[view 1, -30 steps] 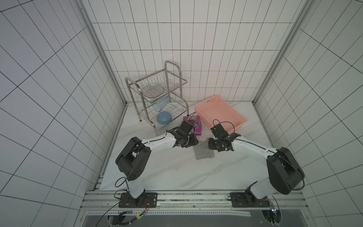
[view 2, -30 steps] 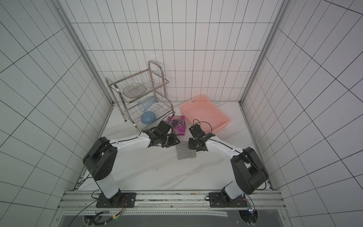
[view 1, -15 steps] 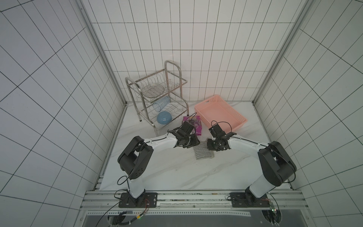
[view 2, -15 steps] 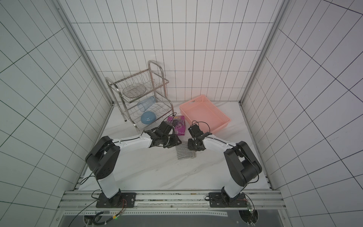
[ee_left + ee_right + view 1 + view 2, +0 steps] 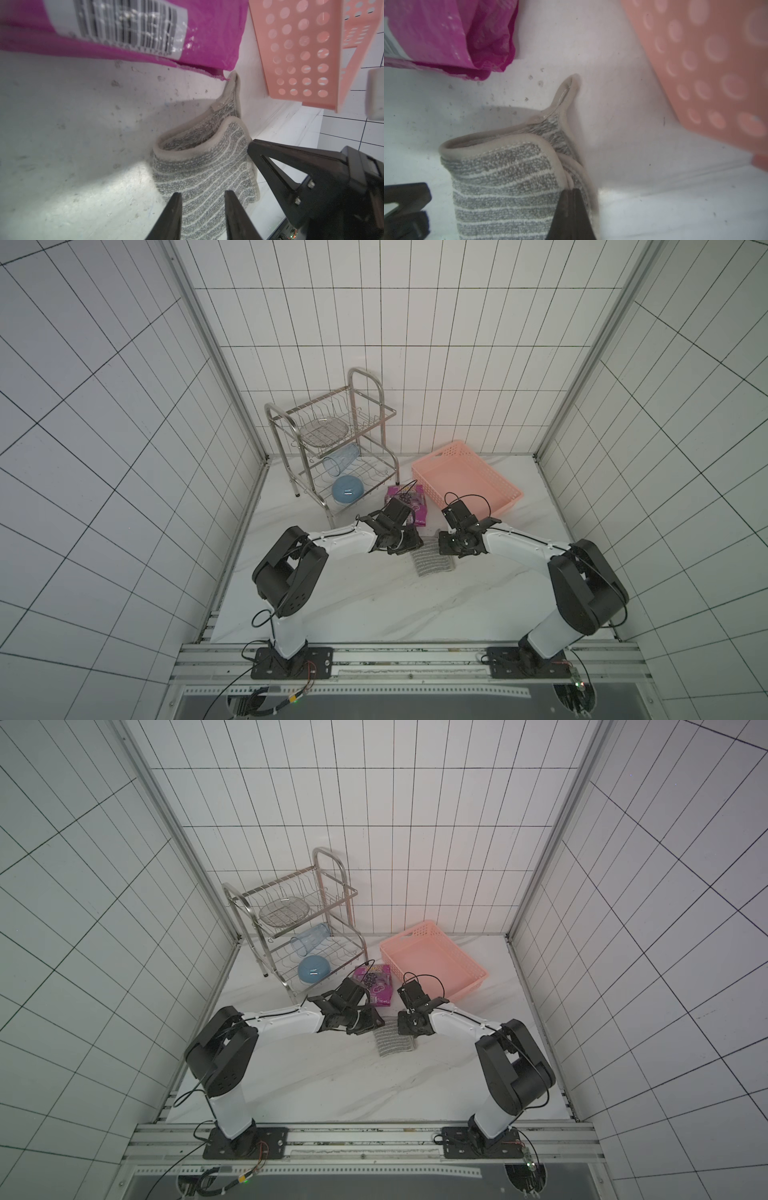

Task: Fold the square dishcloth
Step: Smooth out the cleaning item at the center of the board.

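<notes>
Item: square dishcloth (image 5: 432, 564), grey with fine pale stripes and a plain border. It lies on the marble table (image 5: 374, 605) between my two claws, just in front of the magenta packet (image 5: 207, 31) and near the pink basket (image 5: 297, 52). Markings: the packet carries a white barcode label (image 5: 128, 27), bars only, its small print too blurred to read. In a top view the packet's face (image 5: 376, 986) shows dark and pale shapes but no legible brand. The cloth bears no writing. Change against a second ago: cloth in the same spot, both my arms still bent over it, right elbow a little further in. Orientation: cloth doubled over, its upper layer curling up off the lower one at the far end. Stripes run crosswise, and the long side seems to run from my claws toward the corner loop (image 5: 568, 91), which points at the gap between packet and basket. The top views hide too much to confirm this. Left claw (image 5: 202, 193): jaws apart, tips over the striped face, nothing pinched. Right claw (image 5: 569, 191): jaws pressed together on the cloth's border at one corner.
</notes>
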You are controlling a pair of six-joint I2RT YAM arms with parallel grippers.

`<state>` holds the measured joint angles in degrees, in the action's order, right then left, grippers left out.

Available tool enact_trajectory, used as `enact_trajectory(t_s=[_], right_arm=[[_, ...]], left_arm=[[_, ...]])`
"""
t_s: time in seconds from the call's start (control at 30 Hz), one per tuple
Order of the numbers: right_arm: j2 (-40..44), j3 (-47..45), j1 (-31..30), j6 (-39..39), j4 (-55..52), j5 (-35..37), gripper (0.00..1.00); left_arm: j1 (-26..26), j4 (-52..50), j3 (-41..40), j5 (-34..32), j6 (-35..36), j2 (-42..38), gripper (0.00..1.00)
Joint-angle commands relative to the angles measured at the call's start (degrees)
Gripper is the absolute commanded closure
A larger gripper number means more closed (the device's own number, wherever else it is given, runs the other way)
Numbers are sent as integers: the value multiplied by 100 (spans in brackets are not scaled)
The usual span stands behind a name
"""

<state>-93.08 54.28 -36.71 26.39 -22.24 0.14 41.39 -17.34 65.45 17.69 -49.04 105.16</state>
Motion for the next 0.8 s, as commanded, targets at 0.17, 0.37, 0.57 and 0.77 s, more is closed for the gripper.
enact_trajectory(t_s=[0.17,0.37,0.57,0.77], right_arm=[[-422,257,138,-237,-41,594,97],[-598,139,259,-126,-99,669,80],[-156,313,257,-244,-495,632,64],[645,244,205,-48,-821,423,63]], left_arm=[[-285,248,215,22,-62,677,64],[-367,192,137,24,-1,716,63],[-343,240,52,64,-8,626,62],[-246,242,-57,-15,15,159,62]])
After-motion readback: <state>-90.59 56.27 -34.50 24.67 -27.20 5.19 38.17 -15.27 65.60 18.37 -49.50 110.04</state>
